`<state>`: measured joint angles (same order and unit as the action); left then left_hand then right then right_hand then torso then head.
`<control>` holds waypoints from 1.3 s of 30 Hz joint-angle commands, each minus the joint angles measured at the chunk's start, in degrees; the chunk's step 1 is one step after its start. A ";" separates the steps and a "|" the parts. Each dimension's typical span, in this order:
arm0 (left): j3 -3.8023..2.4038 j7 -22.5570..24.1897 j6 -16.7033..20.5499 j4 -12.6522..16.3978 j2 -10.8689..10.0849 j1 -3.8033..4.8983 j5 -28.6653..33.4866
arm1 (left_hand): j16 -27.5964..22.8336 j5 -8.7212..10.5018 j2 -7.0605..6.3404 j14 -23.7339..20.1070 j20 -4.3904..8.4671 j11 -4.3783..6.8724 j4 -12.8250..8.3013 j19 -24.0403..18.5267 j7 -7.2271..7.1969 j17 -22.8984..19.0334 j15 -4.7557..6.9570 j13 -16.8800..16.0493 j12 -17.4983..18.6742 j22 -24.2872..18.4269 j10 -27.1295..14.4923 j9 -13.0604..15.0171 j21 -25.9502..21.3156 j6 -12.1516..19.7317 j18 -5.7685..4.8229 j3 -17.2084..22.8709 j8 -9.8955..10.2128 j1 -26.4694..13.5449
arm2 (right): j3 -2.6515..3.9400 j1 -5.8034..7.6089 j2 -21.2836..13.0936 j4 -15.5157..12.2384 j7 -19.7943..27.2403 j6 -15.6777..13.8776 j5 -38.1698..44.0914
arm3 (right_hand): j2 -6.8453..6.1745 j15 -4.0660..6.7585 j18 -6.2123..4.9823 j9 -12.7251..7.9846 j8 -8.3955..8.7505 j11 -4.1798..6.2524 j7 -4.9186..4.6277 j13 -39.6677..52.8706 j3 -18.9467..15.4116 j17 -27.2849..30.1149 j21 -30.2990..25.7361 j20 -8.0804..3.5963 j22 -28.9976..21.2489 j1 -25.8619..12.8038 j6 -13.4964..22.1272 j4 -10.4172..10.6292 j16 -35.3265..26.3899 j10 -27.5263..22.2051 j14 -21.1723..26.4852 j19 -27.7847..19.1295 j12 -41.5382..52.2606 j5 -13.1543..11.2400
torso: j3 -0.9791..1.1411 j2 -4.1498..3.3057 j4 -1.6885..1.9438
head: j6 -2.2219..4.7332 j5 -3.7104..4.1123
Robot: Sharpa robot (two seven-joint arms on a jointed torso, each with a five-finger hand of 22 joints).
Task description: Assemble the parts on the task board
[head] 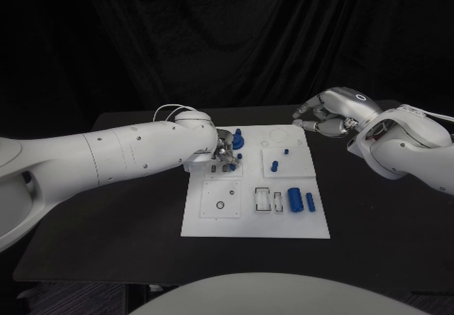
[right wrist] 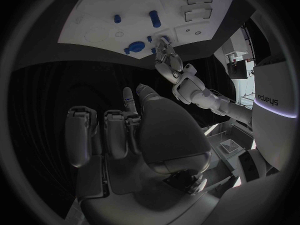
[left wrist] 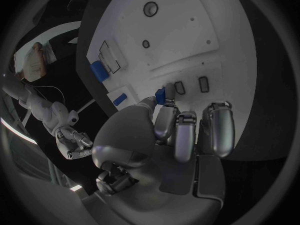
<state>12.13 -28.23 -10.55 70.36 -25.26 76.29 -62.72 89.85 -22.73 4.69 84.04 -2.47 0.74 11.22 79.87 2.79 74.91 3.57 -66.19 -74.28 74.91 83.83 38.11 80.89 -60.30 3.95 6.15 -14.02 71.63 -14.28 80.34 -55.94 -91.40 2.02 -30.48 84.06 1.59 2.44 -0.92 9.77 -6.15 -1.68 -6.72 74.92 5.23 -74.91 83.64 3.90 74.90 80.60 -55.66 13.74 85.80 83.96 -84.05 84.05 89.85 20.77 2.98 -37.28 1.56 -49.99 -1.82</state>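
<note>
The left hand (head: 223, 152) lies over the far left part of the task board (head: 255, 226), and its white forearm hides the board's edge there; its fingers (left wrist: 164, 120) pinch a small blue part (left wrist: 160, 95) just beside two small rectangular slots (left wrist: 190, 85). Whether that part sits in the board at all, and how deep, cannot be made out. The right hand (head: 325, 113) hangs above the black worktop (head: 113, 230) past the board's far right corner, touching nothing, its fingers (right wrist: 119, 132) curled inward around nothing. Other blue parts stay on the board: a wide round piece (head: 239, 137) just beyond the left hand, two small pegs (head: 274, 165) near the board's middle, and two cylinders (head: 295, 199) lying side by side at its right edge. On the robot's body in the right wrist view a small grey word is printed, too blurred to read surely.
</note>
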 commanded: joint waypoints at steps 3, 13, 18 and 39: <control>0.02 0.41 0.16 0.19 -0.54 -0.21 0.02 | 0.15 -0.56 -0.85 5.96 0.13 0.72 -0.41 -0.25 -0.40 15.09 0.56 -23.81 -15.72 0.65 6.17 0.51 -0.31 -0.22 -0.05 1.62 0.29 -0.13 | 0.04 -0.14 -0.13 -0.02 -0.62 -0.23 0.09 | 0.00 -0.46 -0.79 -0.07 0.22 -0.45 -0.09 15.08 0.31 -8.91 -0.11 0.25 12.80 0.53 -0.39 -0.04 -0.15 6.04 -4.56 3.17 0.15 0.30 | -0.02 0.09 0.01 | -0.01 0.08; 0.02 -0.06 2.39 1.76 -2.83 -0.22 -0.04 | 0.15 -1.13 -2.92 5.96 0.28 0.92 -1.21 -0.02 -0.63 15.09 0.75 -23.81 -15.72 1.01 6.17 2.66 -0.41 -0.87 -0.08 6.02 0.10 -1.74 | 0.04 -0.25 -0.51 0.03 -0.81 0.15 0.09 | 0.03 -0.46 -0.84 -0.08 0.22 -0.46 -0.09 15.08 0.49 -8.70 -0.28 0.25 12.74 0.70 -0.50 -0.14 -0.30 6.04 -4.51 3.10 0.15 0.57 | -0.03 0.08 -0.04 | -0.01 -0.23; 0.03 -0.22 3.64 2.78 -3.92 -0.24 -0.05 | 0.15 -1.11 -3.30 5.96 0.35 1.00 -1.29 0.07 -0.69 15.09 0.83 -23.81 -15.72 1.13 6.17 3.33 -0.41 -0.93 -0.10 7.02 -0.01 -2.28 | 0.04 -0.33 -0.55 0.04 -0.88 0.42 0.09 | 0.02 -0.46 -0.84 -0.09 0.22 -0.46 -0.09 15.08 0.53 -8.69 -0.30 0.26 12.73 0.75 -0.52 -0.17 -0.30 6.04 -4.51 3.10 0.15 0.61 | -0.05 0.09 -0.07 | -0.01 -0.55; 0.03 -1.20 6.36 4.06 -5.26 -1.33 -0.05 | 0.15 -0.32 -3.76 5.96 0.43 0.98 -1.01 -0.01 -0.62 15.09 0.87 -23.81 -15.72 1.03 6.17 4.69 -0.72 -0.60 -0.05 9.24 0.17 -3.97 | 0.04 -0.45 -0.45 0.08 -1.82 1.74 0.09 | -0.03 -0.44 -0.97 -0.18 0.38 -0.44 -0.09 14.63 1.09 -8.31 -0.83 0.26 12.55 1.30 -0.58 -0.57 -0.57 5.67 -4.42 2.88 -0.12 1.17 | -0.06 0.07 0.10 | -0.01 -1.00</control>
<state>12.18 -28.98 -5.43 74.23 -30.55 75.18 -62.78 89.85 -23.43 0.97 84.05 -2.47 1.42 10.17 79.87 2.35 74.91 4.00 -74.95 -89.86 74.91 84.14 42.96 80.44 -61.11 3.95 15.07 -13.97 68.09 -14.28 80.03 -56.36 -91.27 1.57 -29.35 84.06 1.52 2.44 -0.93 9.68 -6.15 -1.67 -6.92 74.95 6.09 -74.91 83.13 3.90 74.90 81.45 -55.86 13.18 85.53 83.95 -84.05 84.05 89.86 21.74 2.91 -37.18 1.67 -49.99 -2.85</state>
